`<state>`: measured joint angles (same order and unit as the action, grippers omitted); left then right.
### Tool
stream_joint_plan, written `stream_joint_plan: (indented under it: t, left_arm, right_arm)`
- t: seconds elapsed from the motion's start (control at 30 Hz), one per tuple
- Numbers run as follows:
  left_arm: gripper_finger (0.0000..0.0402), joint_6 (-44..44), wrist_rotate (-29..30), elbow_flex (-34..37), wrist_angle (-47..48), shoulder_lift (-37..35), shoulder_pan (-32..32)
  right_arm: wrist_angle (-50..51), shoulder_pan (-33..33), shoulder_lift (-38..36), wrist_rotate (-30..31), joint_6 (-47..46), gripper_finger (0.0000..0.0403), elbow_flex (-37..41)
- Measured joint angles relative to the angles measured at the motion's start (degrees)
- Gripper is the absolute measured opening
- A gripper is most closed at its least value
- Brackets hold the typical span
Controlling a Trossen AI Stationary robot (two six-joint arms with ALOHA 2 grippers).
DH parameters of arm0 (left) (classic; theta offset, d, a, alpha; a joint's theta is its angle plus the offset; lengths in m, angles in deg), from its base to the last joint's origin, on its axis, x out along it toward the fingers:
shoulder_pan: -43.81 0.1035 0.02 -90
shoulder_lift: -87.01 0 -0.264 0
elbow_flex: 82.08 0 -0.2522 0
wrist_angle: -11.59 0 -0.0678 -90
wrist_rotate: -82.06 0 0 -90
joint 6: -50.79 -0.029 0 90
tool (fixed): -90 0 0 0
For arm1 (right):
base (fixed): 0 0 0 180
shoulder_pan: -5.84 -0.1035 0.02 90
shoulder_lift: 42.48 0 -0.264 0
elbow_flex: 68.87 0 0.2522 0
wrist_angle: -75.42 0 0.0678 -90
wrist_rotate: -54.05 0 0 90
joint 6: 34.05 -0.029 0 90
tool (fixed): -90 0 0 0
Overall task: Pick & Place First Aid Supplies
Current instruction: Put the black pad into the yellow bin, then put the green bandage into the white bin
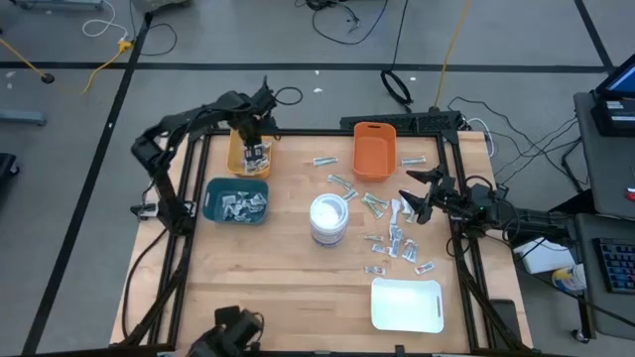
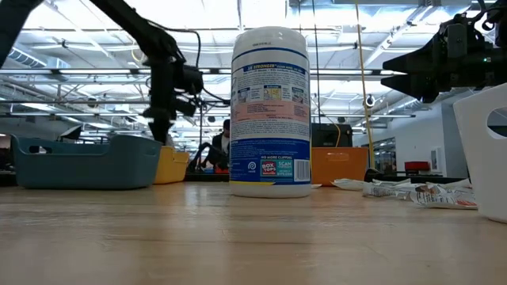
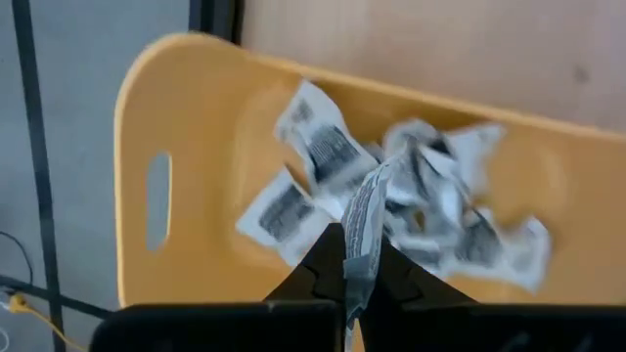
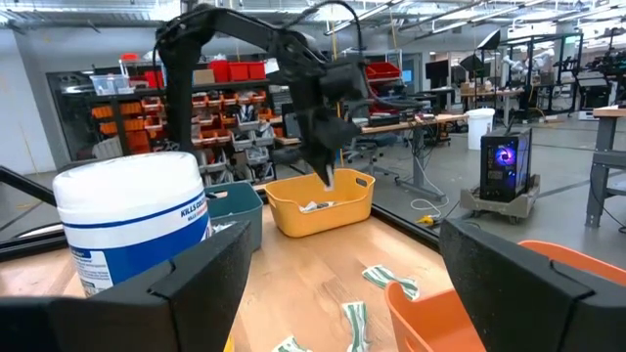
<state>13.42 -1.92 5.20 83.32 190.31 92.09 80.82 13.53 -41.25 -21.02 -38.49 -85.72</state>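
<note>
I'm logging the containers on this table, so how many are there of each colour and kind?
Yellow bin: 1
Orange bin: 1
Teal bin: 1
White tray: 1
White wipes canister: 1
Total: 5

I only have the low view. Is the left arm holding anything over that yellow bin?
Observer: Yes. The left gripper has its jaws shut on a silvery packet, right above the yellow bin.
Operator: Anything in the bin already?
Observer: Several packets lie piled inside.
Operator: And the right arm?
Observer: The right gripper hovers open over the loose packets beside the orange bin, holding nothing.
</note>
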Motion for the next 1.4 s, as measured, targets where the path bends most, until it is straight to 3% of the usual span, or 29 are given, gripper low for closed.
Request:
stream_joint_plan:
  t: [0.17,0.3,0.43,0.6,0.83,0.9,1.07,1.4]
  left_arm:
    - [0.0005,1.2,0.0,0.0,-1.0,4.1,0.9]
    - [0.0042,4.7,2.5,0.0,-1.3,4.8,0.6]
    - [0.0113,5.5,1.5,0.0,-2.0,4.1,0.1]
    - [0.0234,10.8,-0.8,0.0,-1.4,0.6,-0.8]
    - [0.0386,24.5,-4.2,-0.1,-3.3,-7.0,-2.0]
    - [0.0391,29.2,-5.2,0.0,-3.7,-9.3,-1.6]
    - [0.0351,35.3,-4.1,4.3,-10.7,-19.2,-1.2]
    - [0.0297,39.3,-4.5,28.6,-36.3,-45.6,-4.2]
  right_arm:
    - [0.0,0.0,0.0,0.0,0.0,0.0325,0.0]
    - [0.0,0.0,0.0,0.0,0.0,0.0325,0.0]
    - [0.0,0.0,0.0,0.0,0.0,0.0325,0.0]
    - [0.0,0.0,0.0,0.0,0.0,0.0325,0.0]
    - [0.0,0.0,0.0,0.0,0.0,0.0325,0.0]
    - [0.0,0.0,0.0,0.0,0.0,0.0325,0.0]
    - [0.0,0.0,0.0,0.0,0.0,0.0325,0.0]
    - [0.0,0.0,0.0,0.0,0.0,0.0325,0.0]
